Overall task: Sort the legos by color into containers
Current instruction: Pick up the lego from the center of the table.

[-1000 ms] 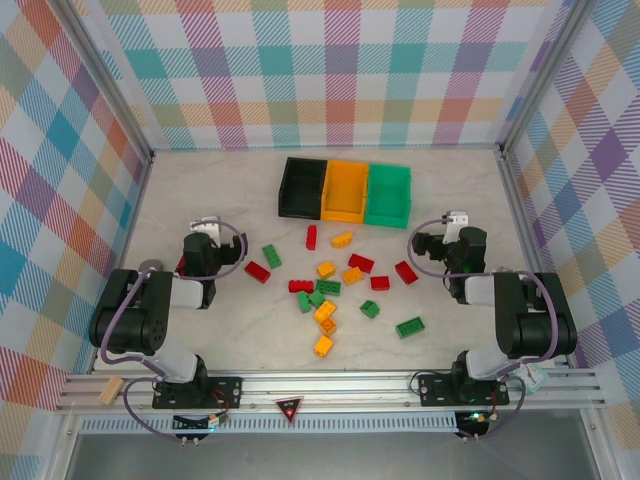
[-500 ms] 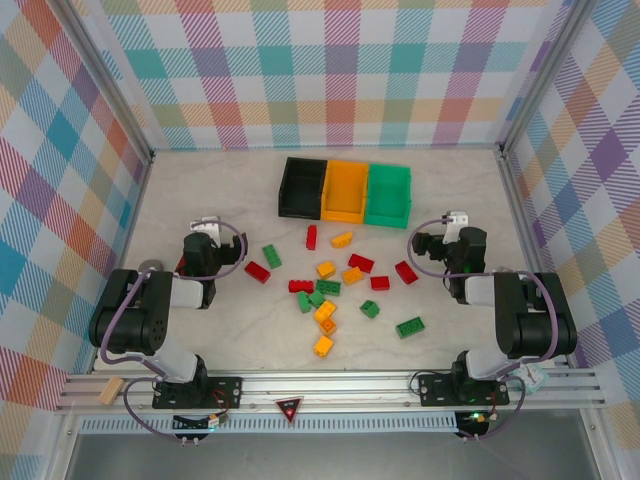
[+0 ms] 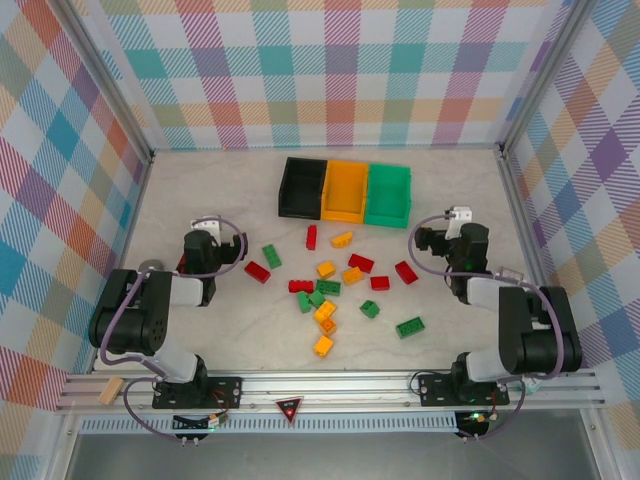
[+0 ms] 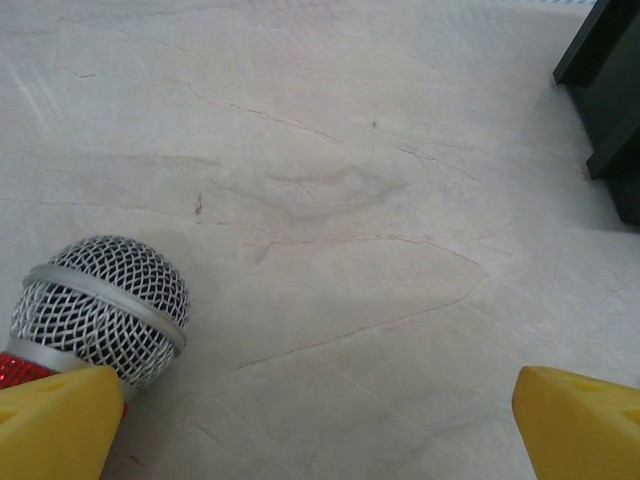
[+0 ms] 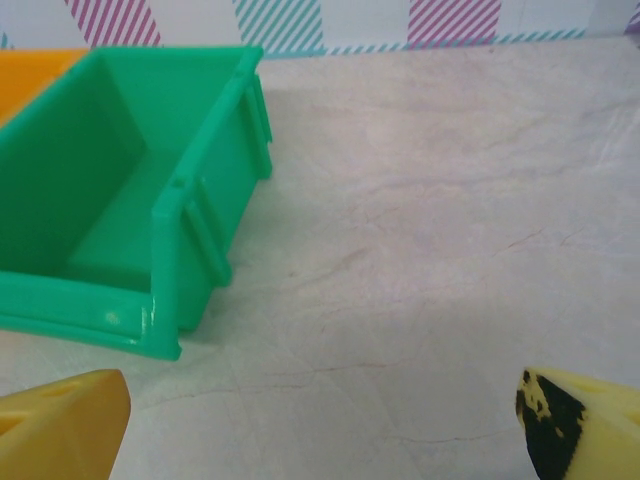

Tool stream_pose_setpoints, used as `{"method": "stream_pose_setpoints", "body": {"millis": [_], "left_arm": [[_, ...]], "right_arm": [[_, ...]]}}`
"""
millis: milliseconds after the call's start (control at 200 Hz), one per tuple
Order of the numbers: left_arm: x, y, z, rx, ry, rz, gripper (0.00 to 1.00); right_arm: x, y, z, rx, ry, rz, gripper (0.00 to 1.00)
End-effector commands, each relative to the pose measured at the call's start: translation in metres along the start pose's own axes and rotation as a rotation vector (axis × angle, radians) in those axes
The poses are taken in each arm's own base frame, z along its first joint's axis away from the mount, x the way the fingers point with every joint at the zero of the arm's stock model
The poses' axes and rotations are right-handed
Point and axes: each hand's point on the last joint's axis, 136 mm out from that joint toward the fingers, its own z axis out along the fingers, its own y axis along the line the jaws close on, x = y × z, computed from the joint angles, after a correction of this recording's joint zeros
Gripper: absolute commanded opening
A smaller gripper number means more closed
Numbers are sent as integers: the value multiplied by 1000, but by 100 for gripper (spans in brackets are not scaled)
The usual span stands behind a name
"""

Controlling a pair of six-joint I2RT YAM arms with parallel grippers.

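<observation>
Several red, green and yellow-orange legos lie scattered on the table's middle, none between any fingers. The three joined containers stand behind them: black, orange and green. My left gripper hovers left of the pile, open, its yellow fingertips wide apart over bare table. My right gripper sits right of the pile, also open, with the green bin ahead to its left and a sliver of the orange bin beyond.
A red-and-grey microphone-like stick lies by my left finger. The black bin's corner shows at the far right of the left wrist view. A grey cylinder stands left of the left arm. Checked walls enclose the marble table.
My right gripper has risen slightly. The left arm and the legos have not moved.
</observation>
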Motion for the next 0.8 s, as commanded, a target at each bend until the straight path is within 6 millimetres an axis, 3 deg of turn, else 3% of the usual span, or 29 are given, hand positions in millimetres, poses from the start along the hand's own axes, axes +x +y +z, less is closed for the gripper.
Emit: {"method": "stream_pose_setpoints", "body": {"millis": [0, 160, 260, 450, 560, 700, 795], "left_arm": [[-17, -4, -2, 19, -17, -7, 100], [-28, -7, -16, 38, -47, -1, 100], [-34, -7, -26, 33, -27, -25, 100], [-66, -10, -51, 35, 43, -251, 100], [-69, -15, -56, 34, 131, -395, 100], [-80, -47, -63, 217, 169, -455, 100], [-75, -58, -66, 258, 229, -522, 100]], "right_arm": [[-8, 1, -14, 14, 7, 38, 99], [-26, 13, -40, -36, 35, 115, 99], [-28, 14, -47, -35, 44, 221, 99], [-14, 33, -32, -128, 202, 336, 99], [-10, 41, -25, -166, 241, 370, 99], [-2, 52, -23, -173, 252, 372, 99], [8, 58, -22, -157, 261, 354, 99]]}}
